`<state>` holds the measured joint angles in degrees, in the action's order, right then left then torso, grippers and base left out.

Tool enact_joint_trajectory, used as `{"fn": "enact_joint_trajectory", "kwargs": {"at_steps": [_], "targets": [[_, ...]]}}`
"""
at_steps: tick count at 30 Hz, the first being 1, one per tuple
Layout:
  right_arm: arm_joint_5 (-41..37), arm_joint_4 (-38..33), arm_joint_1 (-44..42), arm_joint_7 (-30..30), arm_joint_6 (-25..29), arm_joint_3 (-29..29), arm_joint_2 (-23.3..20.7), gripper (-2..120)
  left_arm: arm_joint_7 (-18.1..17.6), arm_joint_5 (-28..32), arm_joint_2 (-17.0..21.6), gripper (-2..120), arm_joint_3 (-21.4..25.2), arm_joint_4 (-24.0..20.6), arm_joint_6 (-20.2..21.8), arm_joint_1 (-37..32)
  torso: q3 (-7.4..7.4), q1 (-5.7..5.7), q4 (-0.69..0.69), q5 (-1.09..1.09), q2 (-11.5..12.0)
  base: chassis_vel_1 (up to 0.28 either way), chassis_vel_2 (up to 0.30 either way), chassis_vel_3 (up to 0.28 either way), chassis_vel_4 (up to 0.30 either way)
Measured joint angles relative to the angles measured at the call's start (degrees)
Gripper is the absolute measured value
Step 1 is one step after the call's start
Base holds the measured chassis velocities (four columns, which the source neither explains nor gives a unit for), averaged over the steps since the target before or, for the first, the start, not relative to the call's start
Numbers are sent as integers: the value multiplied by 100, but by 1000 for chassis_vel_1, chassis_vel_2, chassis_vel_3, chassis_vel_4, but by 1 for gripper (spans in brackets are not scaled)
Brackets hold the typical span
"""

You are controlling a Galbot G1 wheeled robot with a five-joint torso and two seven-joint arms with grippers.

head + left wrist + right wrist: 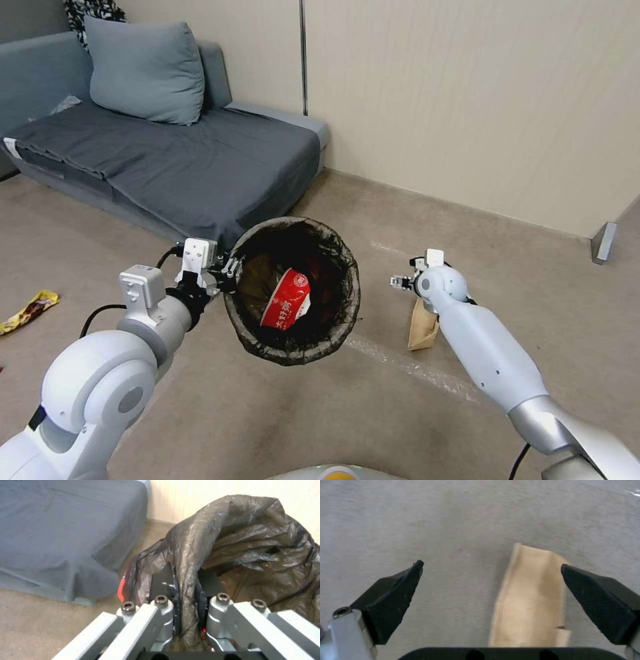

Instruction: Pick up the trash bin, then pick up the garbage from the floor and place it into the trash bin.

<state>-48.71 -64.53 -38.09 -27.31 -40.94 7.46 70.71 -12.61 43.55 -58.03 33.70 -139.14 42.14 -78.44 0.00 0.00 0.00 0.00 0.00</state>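
Inside trash bin (293,347), red packet (285,300) shows white characters.

dark brown bin liner (347,293), tan paper bag (528,600)

White arms, silver joints, black-tipped grippers

You see glossy white arm shells joined by silver-grey collars, a black cable looping beside the left arm and another by the right elbow. Your left gripper (230,270) carries a small white bracket on a black wrist, and its wrist view shows silver linkage bars pinned with dark hex-socket screws. Your right gripper (491,577) has wedge-shaped black fingertips (391,593) with a fine knurled texture, mounted on silver links above a black base with two round holes.
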Motion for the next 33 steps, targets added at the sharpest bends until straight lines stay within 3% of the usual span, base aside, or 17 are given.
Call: {"fn": "enact_joint_trajectory", "kwargs": {"at_steps": [11, 21, 33], "targets": [[84, 317, -115, 187, 145, 166, -175, 100, 23, -86, -80, 6, -80, 58, 0, 22, 0, 0, -1, 0, 0, 0, 0, 0, 0], [369, 853, -85, 389, 309, 214, 73, 100, 25, -94, -82, 6, -78, 85, 0, 11, 0, 0, 1, 0, 0, 0, 0, 0, 0], [514, 1181, -90, 656, 417, 283, 75, 100, 39, -75, -32, 6, -16, 106, 0, 14, 0, 0, -1, 0, 0, 0, 0, 0, 0]]}}
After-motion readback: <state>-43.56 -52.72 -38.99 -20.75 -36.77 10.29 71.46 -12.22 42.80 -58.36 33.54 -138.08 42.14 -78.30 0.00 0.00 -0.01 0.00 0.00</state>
